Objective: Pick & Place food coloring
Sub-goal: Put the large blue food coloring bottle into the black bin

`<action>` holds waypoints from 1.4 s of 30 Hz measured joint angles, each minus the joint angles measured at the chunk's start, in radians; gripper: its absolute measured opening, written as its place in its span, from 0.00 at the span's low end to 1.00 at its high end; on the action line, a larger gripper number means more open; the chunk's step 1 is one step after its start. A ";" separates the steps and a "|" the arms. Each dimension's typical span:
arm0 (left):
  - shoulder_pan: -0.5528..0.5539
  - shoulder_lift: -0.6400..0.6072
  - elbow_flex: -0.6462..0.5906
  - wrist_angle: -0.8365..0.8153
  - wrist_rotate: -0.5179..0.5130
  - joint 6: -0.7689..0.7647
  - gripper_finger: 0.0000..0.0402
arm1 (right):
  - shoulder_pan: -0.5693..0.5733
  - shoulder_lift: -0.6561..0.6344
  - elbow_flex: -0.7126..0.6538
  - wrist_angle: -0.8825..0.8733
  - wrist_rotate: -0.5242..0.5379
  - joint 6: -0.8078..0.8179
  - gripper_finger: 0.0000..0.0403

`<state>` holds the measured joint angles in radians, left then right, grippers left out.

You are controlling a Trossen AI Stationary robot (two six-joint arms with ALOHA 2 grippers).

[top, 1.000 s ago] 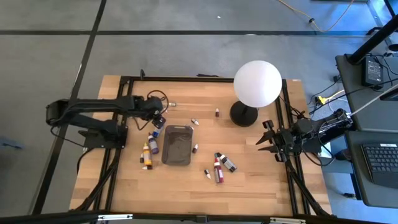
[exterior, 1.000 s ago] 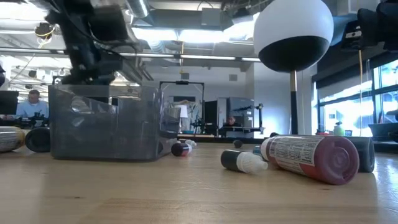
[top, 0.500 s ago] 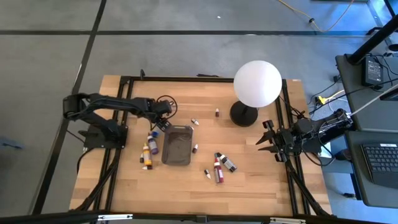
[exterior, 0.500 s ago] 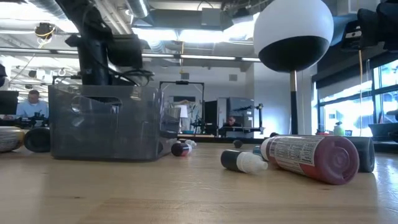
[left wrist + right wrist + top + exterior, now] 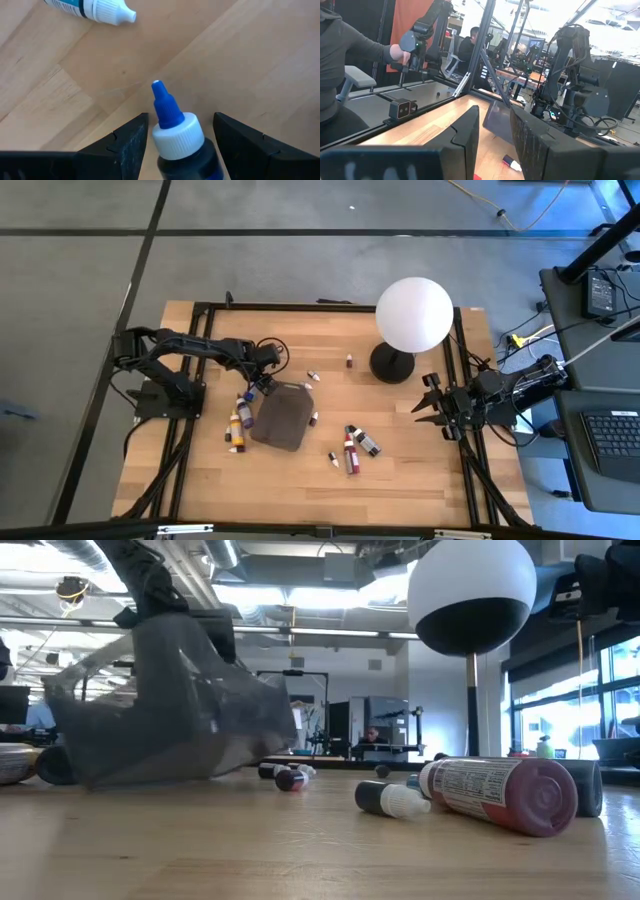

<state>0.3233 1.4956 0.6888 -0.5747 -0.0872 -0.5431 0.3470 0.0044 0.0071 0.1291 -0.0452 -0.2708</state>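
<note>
The left gripper point(image 5: 177, 145) is seen spread wide around a dark, white-collared, blue-tipped plastic dropper bottle point(image 5: 182, 145), not yet clamped, just left of the tipped dark grey rectangular tray point(image 5: 281, 420). No bottle is seen placed; others are scattered to the right. The right gripper point(image 5: 428, 408) is kept narrow, empty.
</note>
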 joint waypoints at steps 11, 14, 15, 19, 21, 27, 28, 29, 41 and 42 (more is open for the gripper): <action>0.000 0.000 0.000 0.000 0.000 0.000 0.38 | 0.000 0.000 0.000 0.000 0.000 0.000 0.28; 0.000 0.000 0.000 0.000 0.000 0.000 0.33 | 0.000 0.000 0.000 0.000 0.000 0.000 0.28; 0.000 0.000 0.000 0.000 0.000 0.000 0.31 | 0.000 0.000 0.000 0.000 0.000 -0.001 0.28; 0.000 0.000 0.000 0.000 0.000 0.000 0.29 | 0.000 0.000 0.000 0.000 0.000 -0.001 0.28; 0.000 0.000 0.000 0.000 0.000 0.000 0.30 | 0.000 0.000 0.000 0.000 0.000 -0.001 0.28; 0.000 -0.002 0.006 -0.012 0.001 0.007 0.31 | 0.000 0.000 0.000 0.001 0.001 -0.001 0.28; 0.000 -0.004 0.012 -0.029 0.001 0.009 0.30 | 0.000 0.000 0.000 0.001 0.001 -0.001 0.28; 0.000 -0.008 0.021 -0.044 0.001 0.014 0.30 | 0.000 0.000 0.000 0.001 0.001 -0.001 0.28; 0.000 -0.116 0.166 -0.162 -0.052 0.060 0.30 | 0.000 0.000 0.000 0.001 0.001 -0.001 0.28; 0.000 -0.133 0.177 -0.157 -0.051 0.064 0.29 | 0.000 0.000 0.000 0.001 0.001 -0.001 0.28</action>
<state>0.3234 1.3628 0.8658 -0.7314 -0.1387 -0.4794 0.3473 0.0040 0.0071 0.1299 -0.0444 -0.2714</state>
